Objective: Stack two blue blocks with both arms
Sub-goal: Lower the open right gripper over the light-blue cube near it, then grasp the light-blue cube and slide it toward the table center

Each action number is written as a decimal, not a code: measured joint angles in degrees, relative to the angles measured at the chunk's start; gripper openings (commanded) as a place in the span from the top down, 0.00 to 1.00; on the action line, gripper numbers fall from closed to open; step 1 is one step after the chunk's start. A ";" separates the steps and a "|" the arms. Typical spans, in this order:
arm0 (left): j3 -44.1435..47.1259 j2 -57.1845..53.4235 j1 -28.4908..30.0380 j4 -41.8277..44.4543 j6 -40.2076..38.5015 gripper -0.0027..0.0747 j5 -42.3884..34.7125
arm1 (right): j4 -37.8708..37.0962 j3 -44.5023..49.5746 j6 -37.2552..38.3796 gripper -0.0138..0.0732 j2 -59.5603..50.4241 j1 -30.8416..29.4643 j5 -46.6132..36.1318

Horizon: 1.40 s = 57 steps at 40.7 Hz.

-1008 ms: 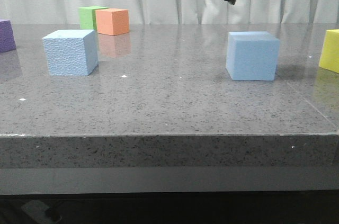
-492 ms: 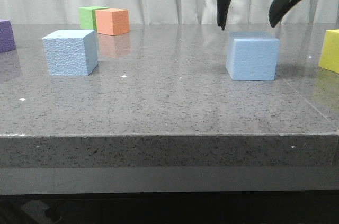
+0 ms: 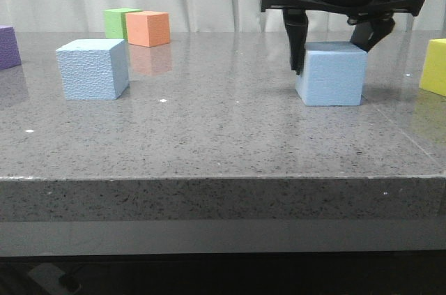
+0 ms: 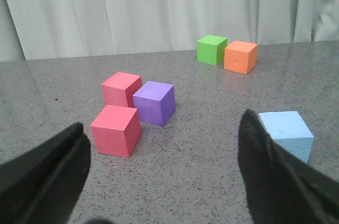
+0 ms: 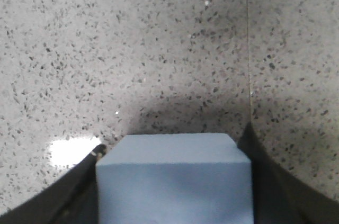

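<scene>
The smooth blue block (image 3: 332, 74) sits on the table at the right. My right gripper (image 3: 333, 58) is lowered over it, open, with one finger at each side; I cannot tell whether they touch it. The right wrist view shows the block (image 5: 172, 176) filling the space between the fingers (image 5: 79, 181). The rough blue block (image 3: 93, 69) sits at the left and also shows in the left wrist view (image 4: 287, 135). My left gripper (image 4: 164, 181) is open and empty above the table, the rough block beside one finger. It is out of the front view.
A green cube (image 3: 118, 21) and an orange cube (image 3: 148, 28) stand at the back left. A purple cube (image 3: 7, 46) is at the far left and a yellow cube (image 3: 435, 66) at the far right. Two red cubes (image 4: 116, 130) sit by the purple one (image 4: 154, 102).
My right gripper has come down from above the smooth blue block until its fingers stand on either side of it. Both blocks are where they were.
</scene>
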 measured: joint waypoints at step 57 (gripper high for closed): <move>0.00 0.00 0.00 0.00 0.00 0.24 0.00 | -4.77 -15.17 10.63 0.14 8.54 10.35 7.28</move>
